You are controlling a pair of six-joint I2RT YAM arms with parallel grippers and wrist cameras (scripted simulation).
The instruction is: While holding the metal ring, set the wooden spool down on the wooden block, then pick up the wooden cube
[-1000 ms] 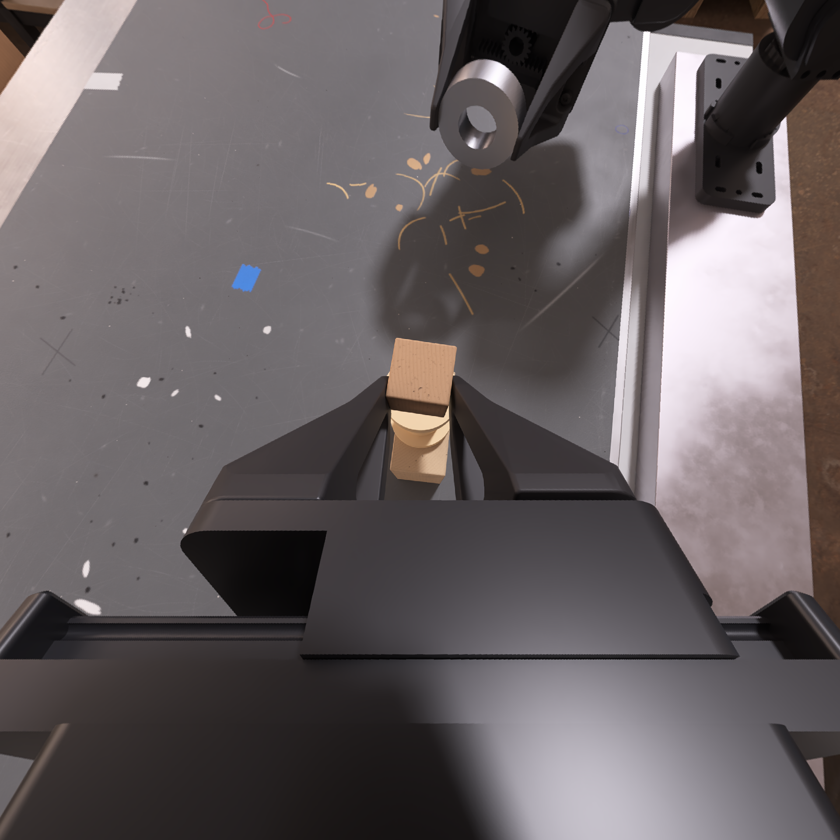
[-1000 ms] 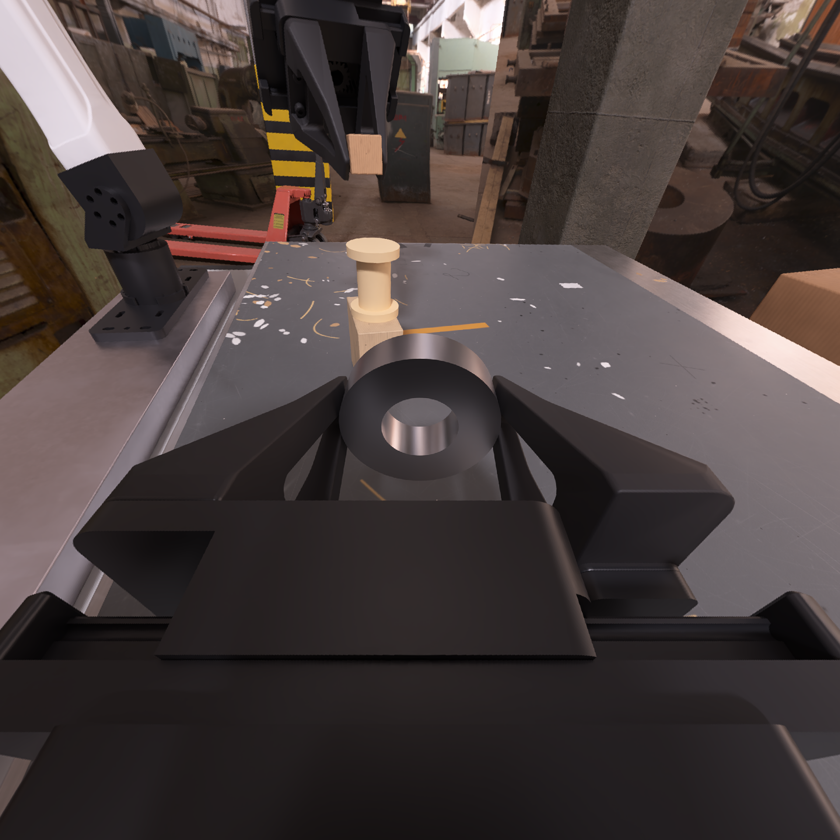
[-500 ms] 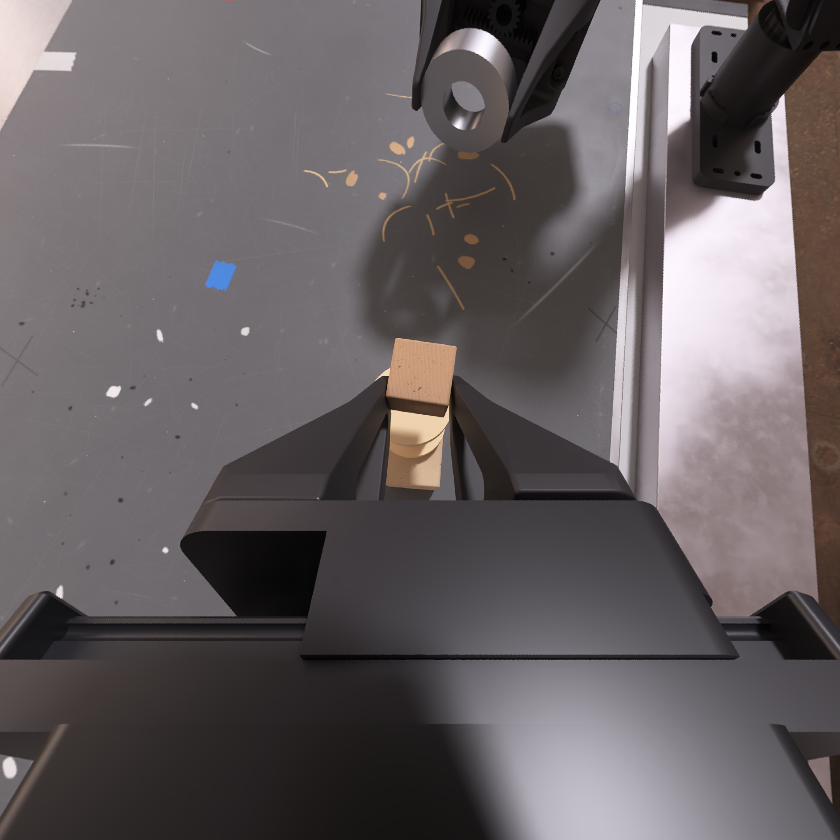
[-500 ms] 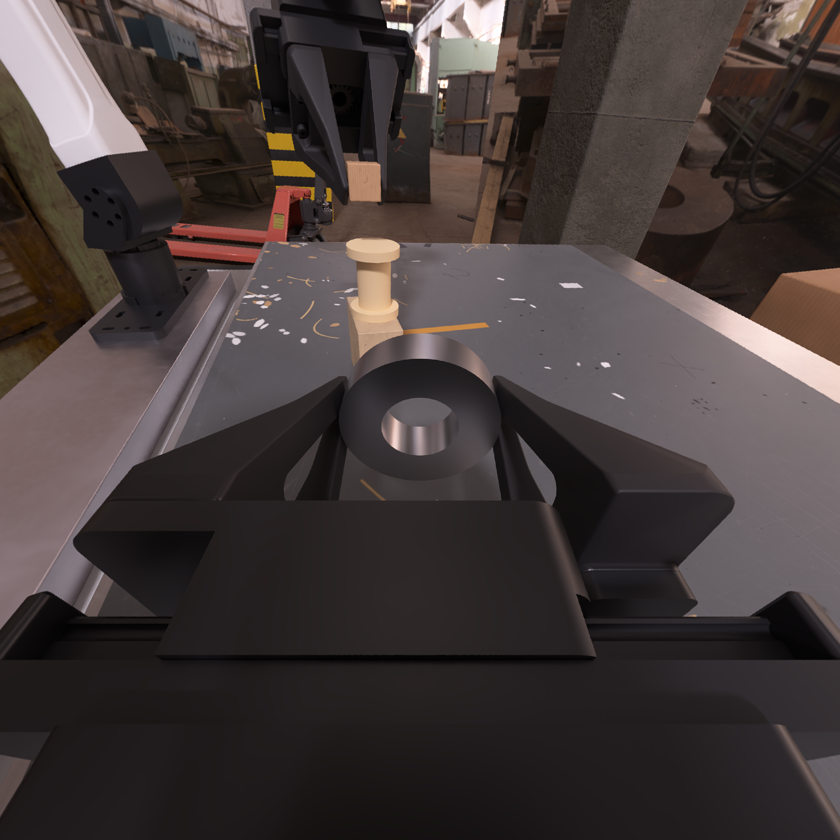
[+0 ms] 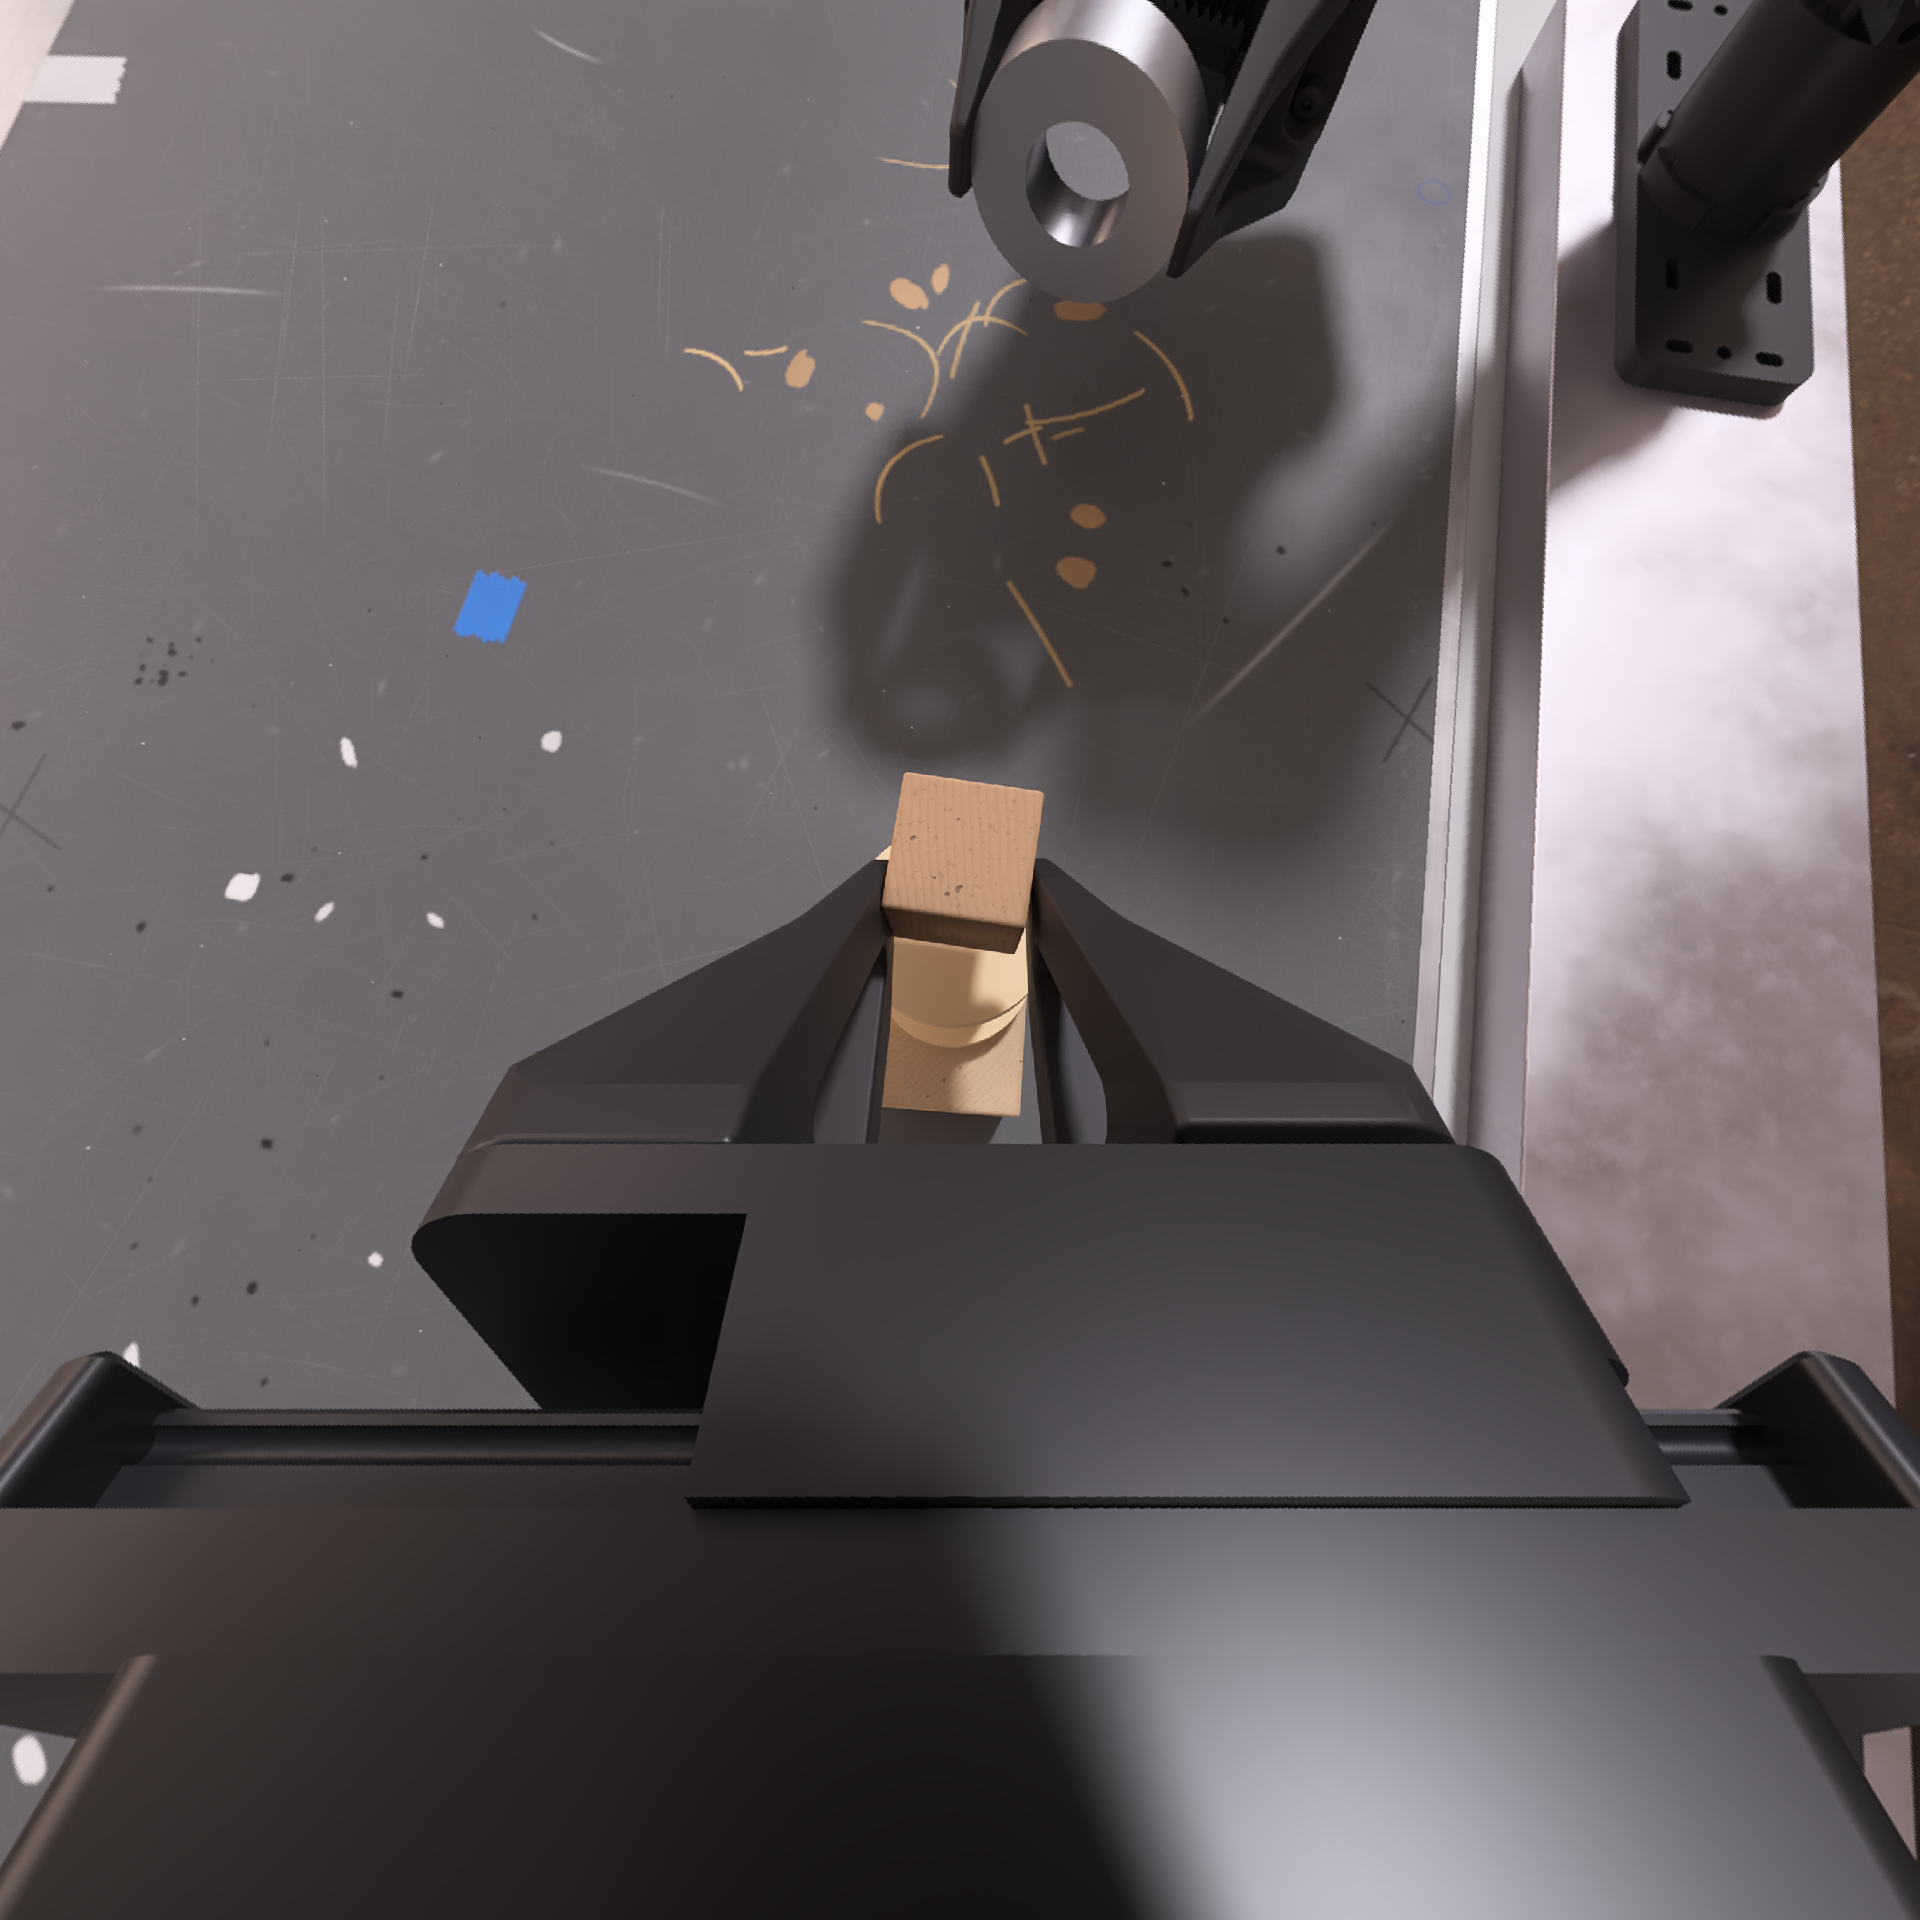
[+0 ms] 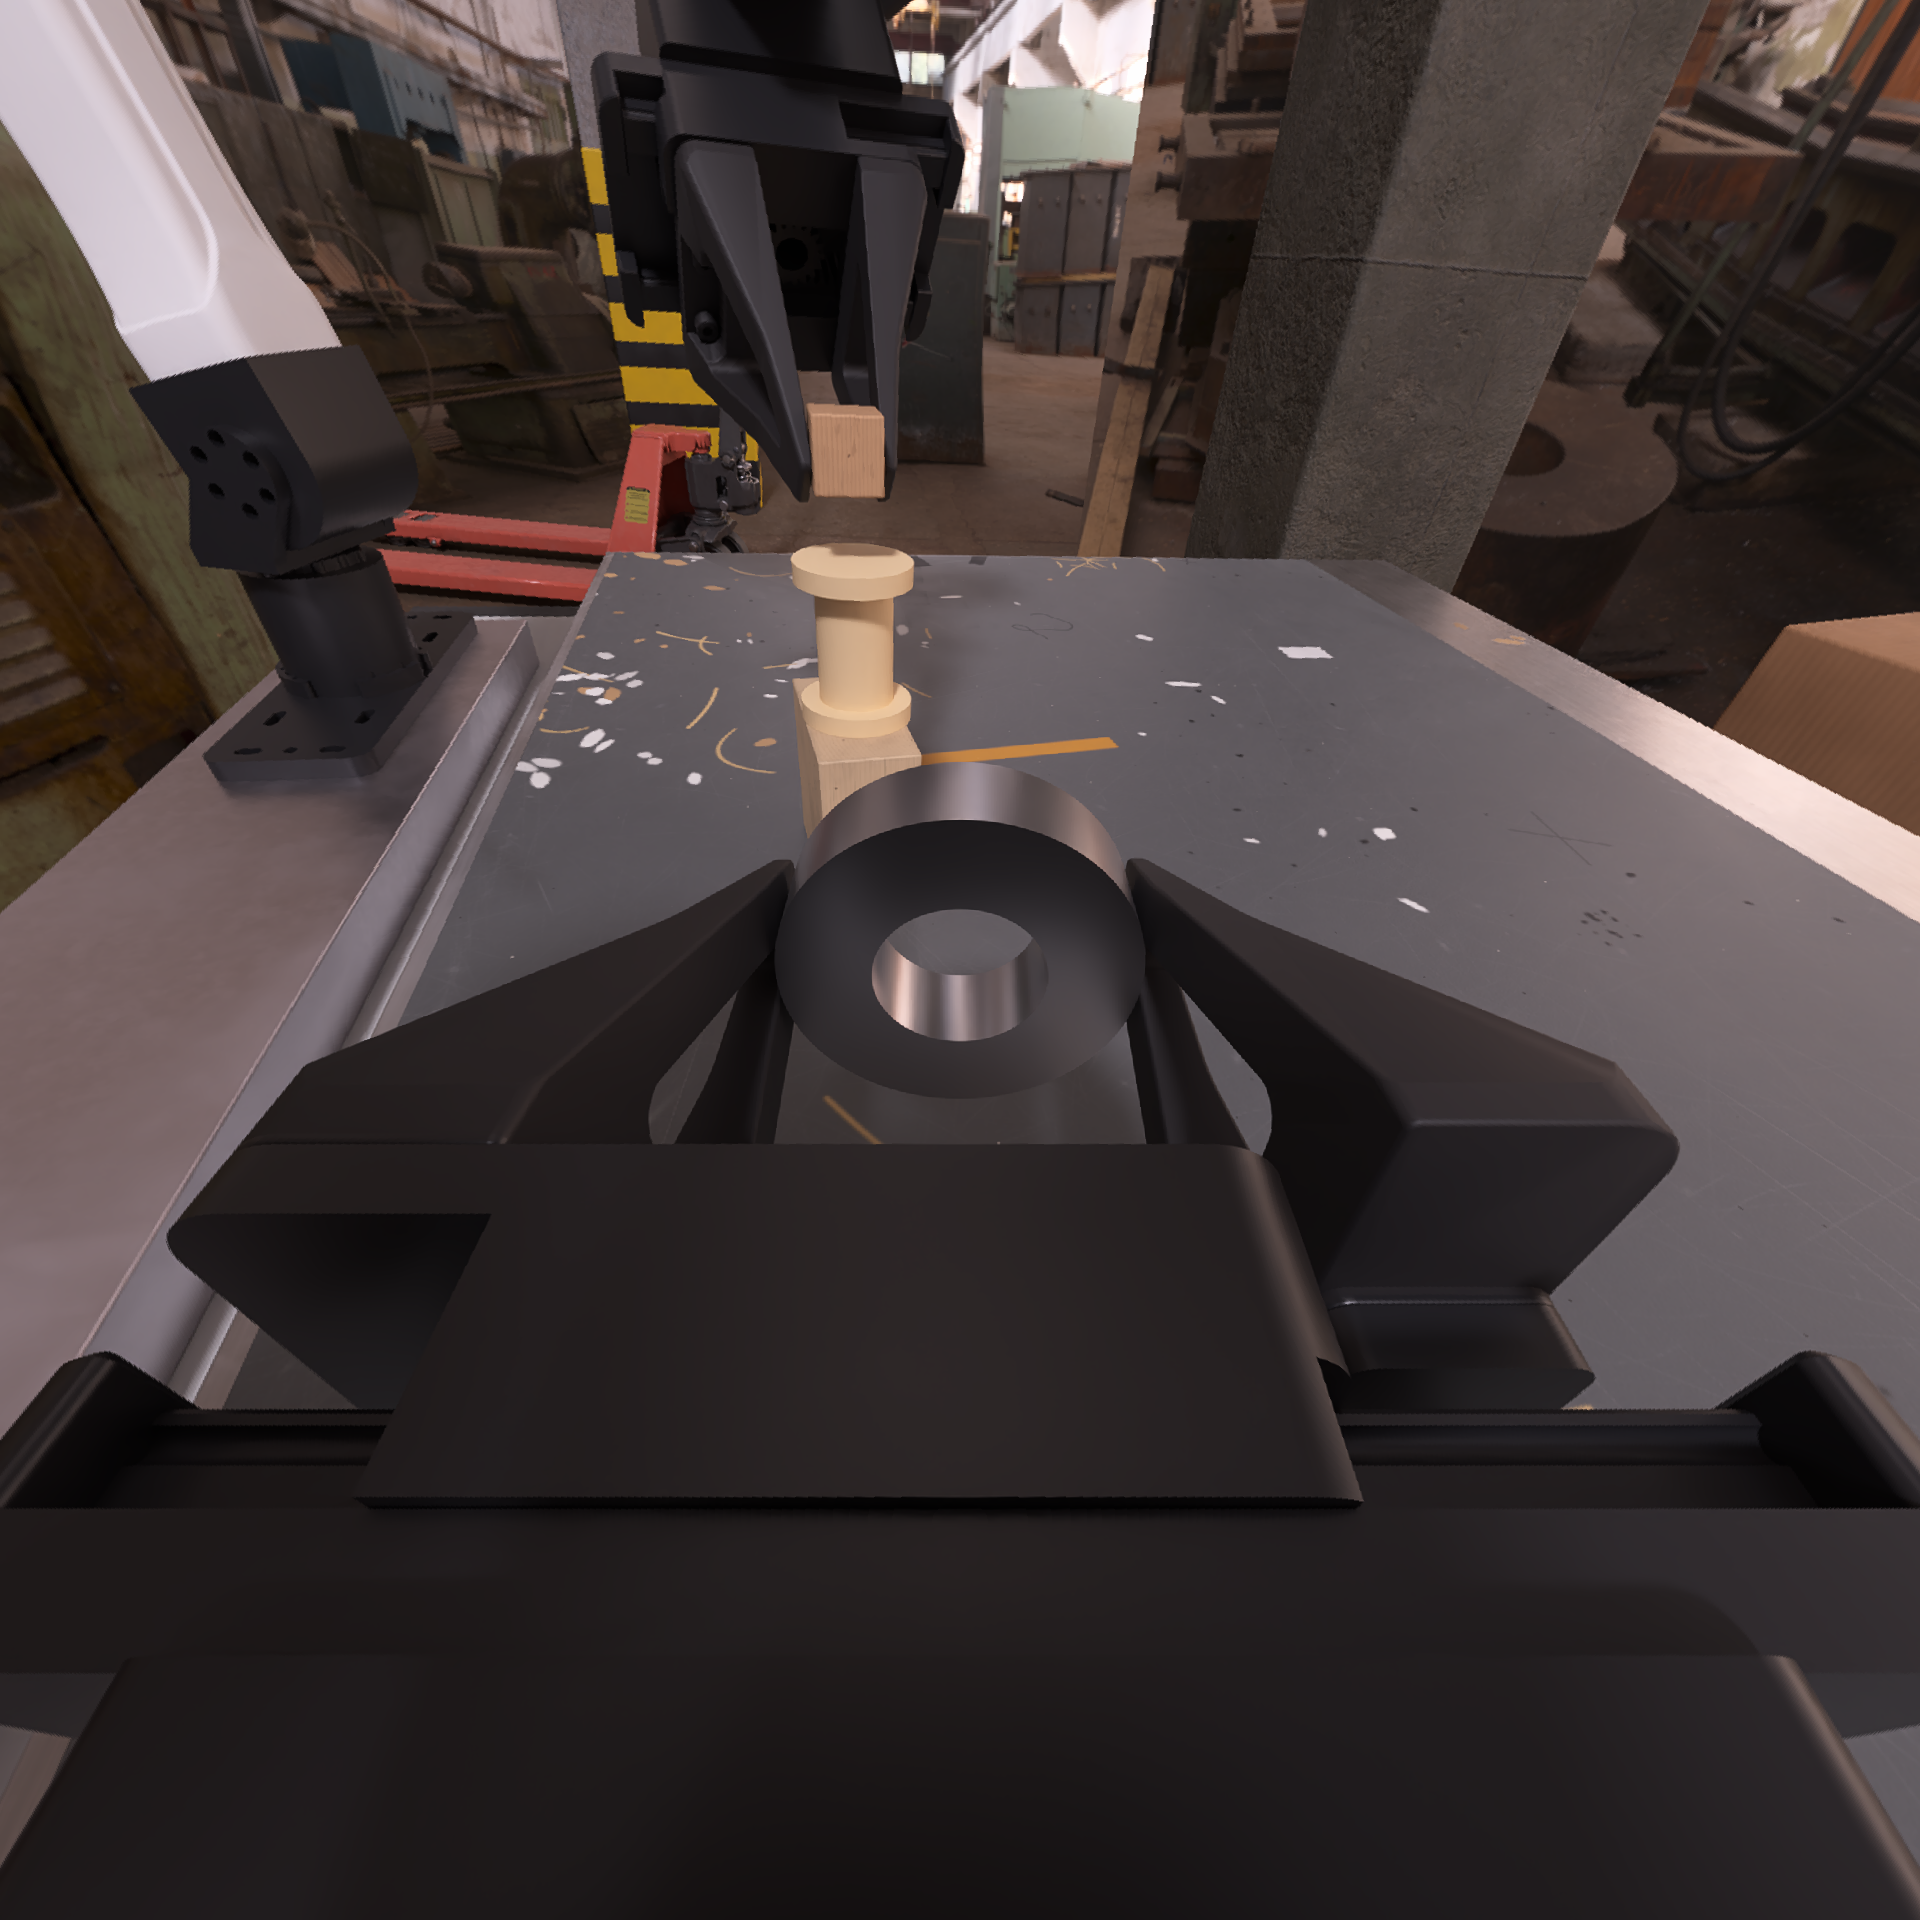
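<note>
You are at the last step: your left end effector (image 5: 961, 883) is clamped on the small tan wooden cube (image 5: 966, 857) and holds it in the air, directly above the pale cream wooden spool (image 6: 852, 639), which stands upright on the light square wooden block (image 6: 857, 764) on the dark grey scuffed tabletop (image 5: 416, 416). So the spool is already set down and the cube is already lifted, by the look of it. Your right end effector (image 6: 961, 961) is closed around the thick grey metal ring (image 6: 961, 961), its bore facing the camera, held above the tabletop nearer the right arm's base. What remains calls only for a firm grip on both pieces and, if you carry the cube anywhere, a clear gap over the spool's top flange (a knock there could topple it off the block). The right wrist view gives you that gap plainly: cube and spool are apart, with background showing between them. The left wrist view looks down and stacks cube, spool and block in one line, so height is lost there, but it shows the cube centred over the spool, and the ring (image 5: 1081, 177) gripped by the far end effector (image 5: 1081, 208) well apart from the stack.
</note>
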